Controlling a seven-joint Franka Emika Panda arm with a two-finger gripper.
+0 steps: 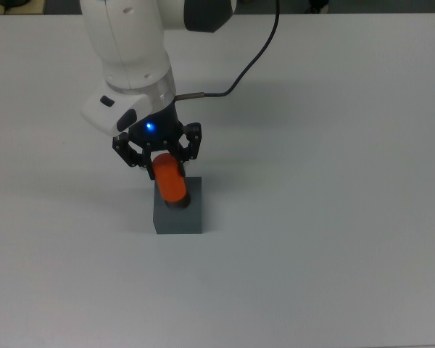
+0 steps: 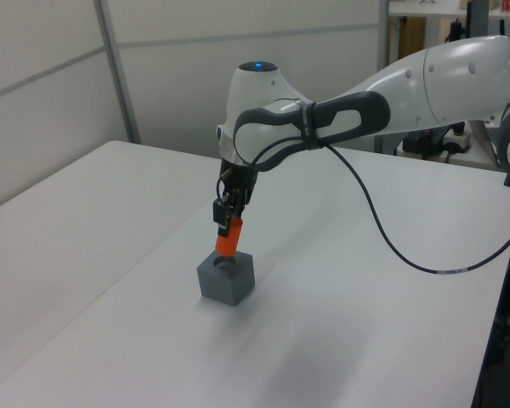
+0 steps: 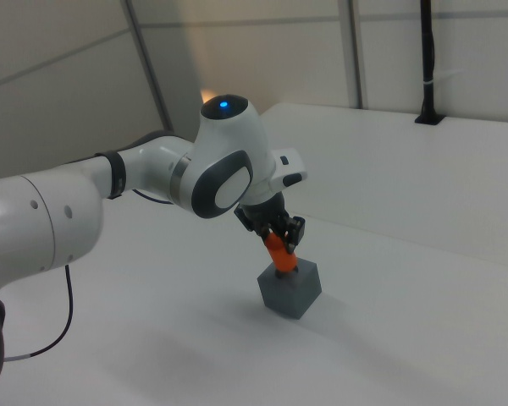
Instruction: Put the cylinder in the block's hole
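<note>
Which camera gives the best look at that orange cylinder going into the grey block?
The left view: the cylinder shows side-on, its lower end at the block top. The top view has the gripper covering its upper end; the right view shows much of the cylinder too.

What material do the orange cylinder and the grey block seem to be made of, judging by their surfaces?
The cylinder, held in the pincer: probably plastic, since its colour is a bright, uniform orange and its surface looks smooth. The block: matte dark grey with flat faces, sharp edges and no shine, so perhaps plastic or painted wood; the look leaves this open.
</note>
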